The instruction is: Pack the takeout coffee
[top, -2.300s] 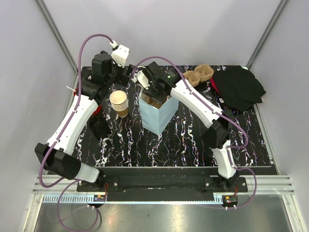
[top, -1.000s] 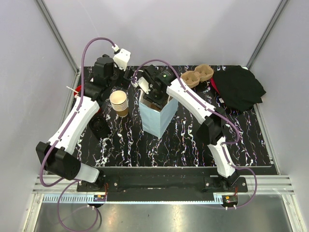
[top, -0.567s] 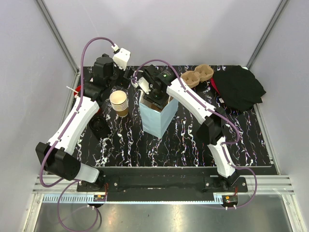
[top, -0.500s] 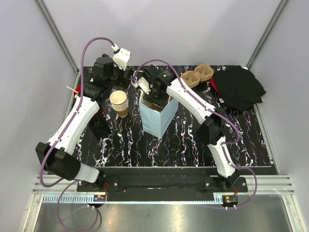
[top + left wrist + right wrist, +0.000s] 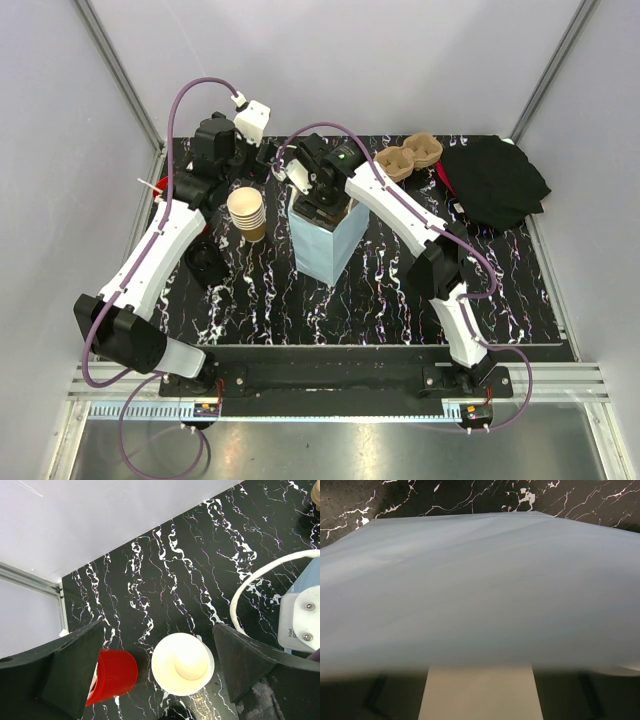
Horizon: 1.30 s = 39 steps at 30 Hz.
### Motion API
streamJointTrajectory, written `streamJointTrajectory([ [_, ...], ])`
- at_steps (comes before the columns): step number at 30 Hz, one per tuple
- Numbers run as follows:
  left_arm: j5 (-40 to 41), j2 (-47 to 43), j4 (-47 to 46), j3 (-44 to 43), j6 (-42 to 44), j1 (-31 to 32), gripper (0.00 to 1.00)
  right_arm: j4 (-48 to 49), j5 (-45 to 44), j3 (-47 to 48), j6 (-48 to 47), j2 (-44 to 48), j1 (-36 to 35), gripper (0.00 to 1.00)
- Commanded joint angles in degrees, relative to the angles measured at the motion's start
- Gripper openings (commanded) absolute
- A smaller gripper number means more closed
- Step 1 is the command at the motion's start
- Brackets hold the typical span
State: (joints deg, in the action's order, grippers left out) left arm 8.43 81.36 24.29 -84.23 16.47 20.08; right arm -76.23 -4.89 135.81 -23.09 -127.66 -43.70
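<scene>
Takeout coffee hidden; left gripper point(image 5: 159, 628) agape; right gripper point(image 5: 322, 200) at bag point(image 5: 326, 248), unclear; marbled table point(image 5: 400, 292).

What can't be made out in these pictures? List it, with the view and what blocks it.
- Right pincer: top view, its wrist and the mouth of the bag hide the jaws; open or shut cannot be told.
- Inside of the bag: right wrist view, the blurred blue wall fills the frame.
- Red thing: left wrist view, partly behind a finger; unclear what it is.
</scene>
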Motion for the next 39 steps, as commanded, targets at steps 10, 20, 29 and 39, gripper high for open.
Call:
streamJointTrajectory([
  [10, -0.2, -2.0, -2.2, -0.8, -0.6, 0.2, 0.99, -2.4, -0.4, 8.2, -2.1, 3.8, 0.3, 0.98],
  [20, 0.2, -2.1, -1.2, -1.8, -0.5, 0.2, 0.99, -3.5, -1.3, 11.3, -2.4, 7.6, 0.3, 1.00],
  [29, 0.3, -2.2, -0.7, -2.9, -0.4, 0.3, 0.99, -3.5, -1.1, 12.3, -2.5, 13.0, 0.2, 0.99],
  [39, 0.5, -2.5, -0.3, -3.2, -0.3, 0.5, 0.99, -3.1, -1.7, 12.3, -2.7, 17.8, 0.3, 1.00],
])
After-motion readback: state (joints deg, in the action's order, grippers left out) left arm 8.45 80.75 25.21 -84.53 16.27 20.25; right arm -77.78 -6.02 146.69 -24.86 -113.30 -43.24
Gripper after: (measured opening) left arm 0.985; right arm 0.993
